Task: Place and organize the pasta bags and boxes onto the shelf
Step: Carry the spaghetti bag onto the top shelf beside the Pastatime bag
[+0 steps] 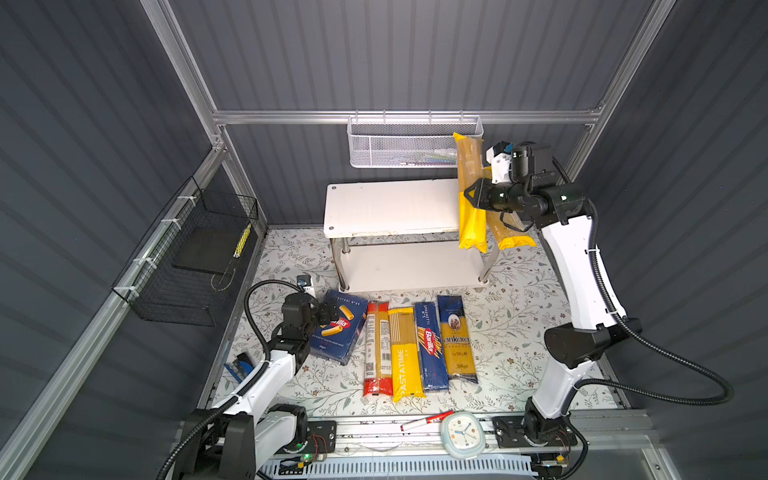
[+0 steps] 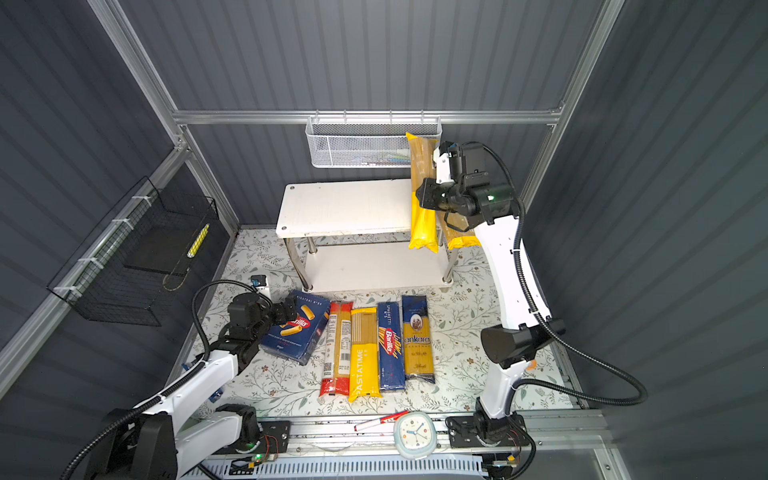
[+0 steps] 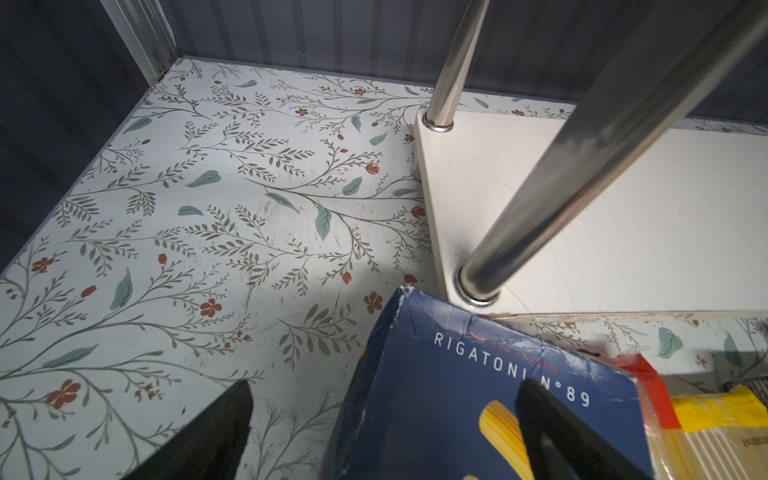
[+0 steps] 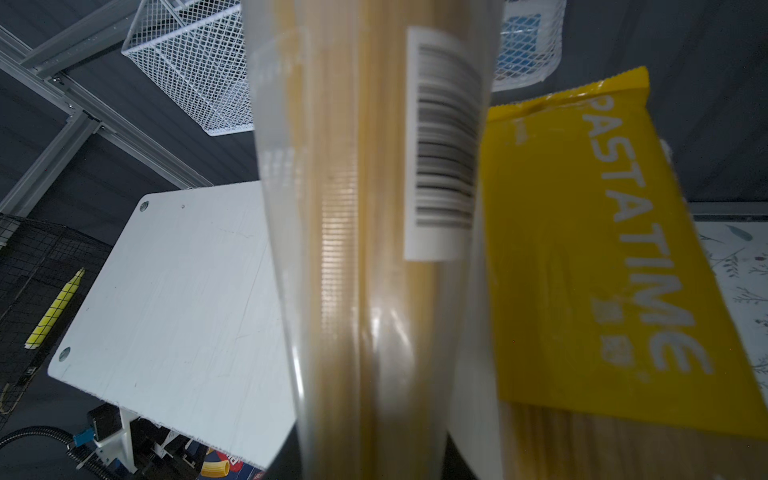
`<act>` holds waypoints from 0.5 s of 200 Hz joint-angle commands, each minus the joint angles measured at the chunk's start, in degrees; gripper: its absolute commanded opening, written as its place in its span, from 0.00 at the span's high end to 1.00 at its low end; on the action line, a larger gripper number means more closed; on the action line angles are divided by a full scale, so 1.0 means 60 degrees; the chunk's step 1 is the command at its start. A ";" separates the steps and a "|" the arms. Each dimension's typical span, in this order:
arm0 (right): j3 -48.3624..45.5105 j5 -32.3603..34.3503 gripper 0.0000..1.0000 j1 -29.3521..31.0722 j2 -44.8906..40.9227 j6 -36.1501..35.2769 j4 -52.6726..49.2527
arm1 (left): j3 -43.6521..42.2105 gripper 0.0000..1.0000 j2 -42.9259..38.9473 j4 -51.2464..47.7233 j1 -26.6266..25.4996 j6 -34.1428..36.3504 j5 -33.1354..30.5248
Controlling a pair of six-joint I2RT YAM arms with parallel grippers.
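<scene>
Yellow-and-clear plastic fills the right wrist view: the held PASTATIME bag (image 4: 365,249) runs straight across it, just beside a second PASTATIME bag (image 4: 582,249). In both top views the right gripper (image 1: 468,196) pinches the held PASTATIME bag at its middle. The bag hangs raised over the right end of the shelf (image 1: 386,208), with its yellow end jutting past the top board's front edge. The second PASTATIME bag lies askew on that top board under the right arm, its yellow end overhanging the front corner.

The left gripper (image 1: 330,316) stands spread at the far left corner of the rigatoni box (image 1: 338,338). In the left wrist view one finger (image 3: 557,432) is over the box's face and the other is over the floral table (image 3: 166,208). The rigatoni box lies on the table in front of the shelf. It is leftmost in a row with the red-ended bag (image 1: 377,349), a third PASTATIME bag (image 1: 405,357), the spaghetti box (image 1: 431,345) and the ankara bag (image 1: 456,340).
</scene>
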 commanded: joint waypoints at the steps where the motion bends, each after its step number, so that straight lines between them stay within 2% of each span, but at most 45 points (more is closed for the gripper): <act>1: 0.0483 0.0285 0.91 -0.0001 -0.0014 -0.0198 0.0925 | -0.0094 0.01 -0.0184 0.0142 -0.0051 0.0141 -0.0078; 82: 0.0003 0.0779 0.89 -0.0017 0.0149 0.0012 0.0972 | -0.0094 0.01 -0.0204 0.0142 -0.0053 0.0185 -0.0049; 90: -0.0076 0.0788 0.86 -0.0020 0.0129 0.0029 0.0996 | -0.0094 0.01 -0.0201 0.0142 -0.0051 0.0187 -0.0052; 100: -0.0093 0.0790 0.75 -0.0016 0.0118 0.0029 0.0996 | -0.0096 0.00 -0.0202 0.0142 -0.0058 0.0185 -0.0063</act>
